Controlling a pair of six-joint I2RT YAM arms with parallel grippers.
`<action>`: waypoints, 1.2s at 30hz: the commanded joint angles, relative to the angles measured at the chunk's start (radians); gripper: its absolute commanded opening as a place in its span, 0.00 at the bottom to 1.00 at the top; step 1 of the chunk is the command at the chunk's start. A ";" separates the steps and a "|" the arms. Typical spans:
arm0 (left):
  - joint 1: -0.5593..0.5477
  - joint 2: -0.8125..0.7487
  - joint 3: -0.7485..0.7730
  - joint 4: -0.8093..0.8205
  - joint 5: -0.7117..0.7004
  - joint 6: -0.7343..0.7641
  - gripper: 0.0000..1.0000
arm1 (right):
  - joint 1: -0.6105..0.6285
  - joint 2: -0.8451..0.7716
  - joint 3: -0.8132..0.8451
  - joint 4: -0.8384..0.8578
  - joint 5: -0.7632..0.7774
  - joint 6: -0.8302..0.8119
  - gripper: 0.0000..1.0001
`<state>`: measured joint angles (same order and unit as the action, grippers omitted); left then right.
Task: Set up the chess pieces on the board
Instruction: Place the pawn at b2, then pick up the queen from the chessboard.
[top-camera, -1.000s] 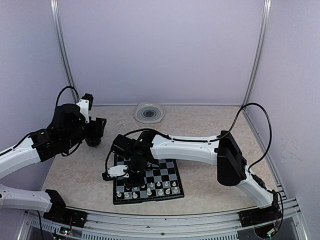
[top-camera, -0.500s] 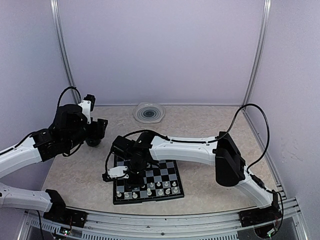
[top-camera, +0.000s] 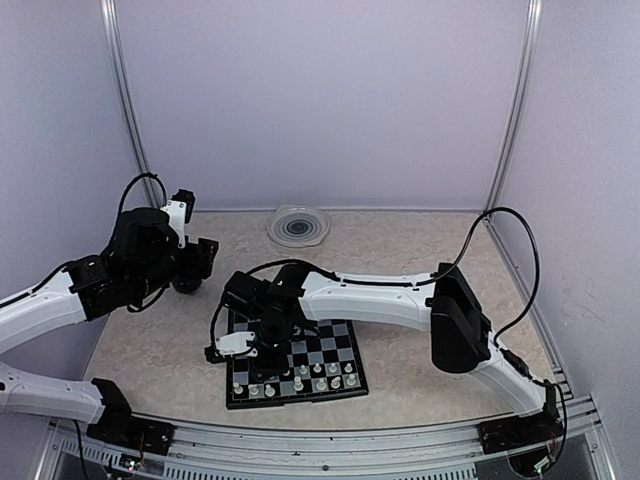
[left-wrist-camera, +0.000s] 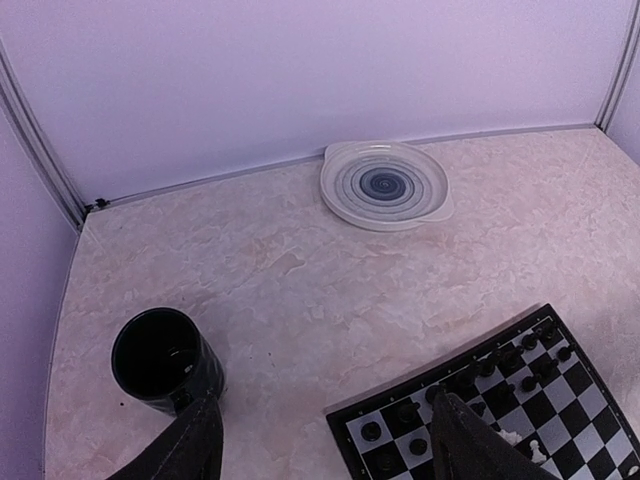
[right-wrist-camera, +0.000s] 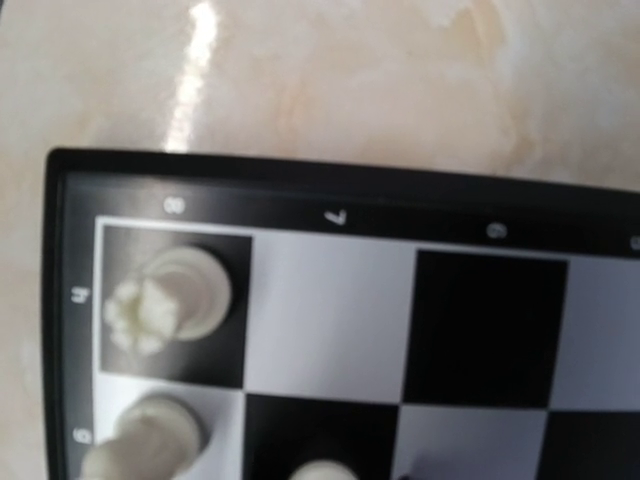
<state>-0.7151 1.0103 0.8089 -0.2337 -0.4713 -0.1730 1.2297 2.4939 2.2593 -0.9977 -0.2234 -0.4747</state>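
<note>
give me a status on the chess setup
Left end effector open, empty. Right end effector low over board, grip unclear. White pieces near rows, black pieces far rows. Black cup, plate off the board.

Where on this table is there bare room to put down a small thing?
Widest bare patch: the table between the plate, the cup and the far edge of the board. Also bare: right of the plate toward the back corner. Crowded: the board, carrying chess pieces, with the right tool low over it; the open left tool hangs by the cup.
</note>
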 joint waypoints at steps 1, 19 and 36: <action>-0.006 0.009 0.029 -0.011 0.005 0.010 0.71 | 0.009 -0.083 0.006 -0.013 -0.017 -0.004 0.37; -0.049 0.102 0.040 -0.017 0.063 -0.015 0.68 | -0.254 -0.370 -0.426 0.128 -0.054 -0.153 0.28; -0.043 0.203 0.055 -0.023 0.167 -0.015 0.64 | -0.266 -0.317 -0.522 0.308 0.010 -0.312 0.27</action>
<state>-0.7624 1.2152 0.8425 -0.2584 -0.3328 -0.1802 0.9615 2.1307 1.6875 -0.7132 -0.2092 -0.7746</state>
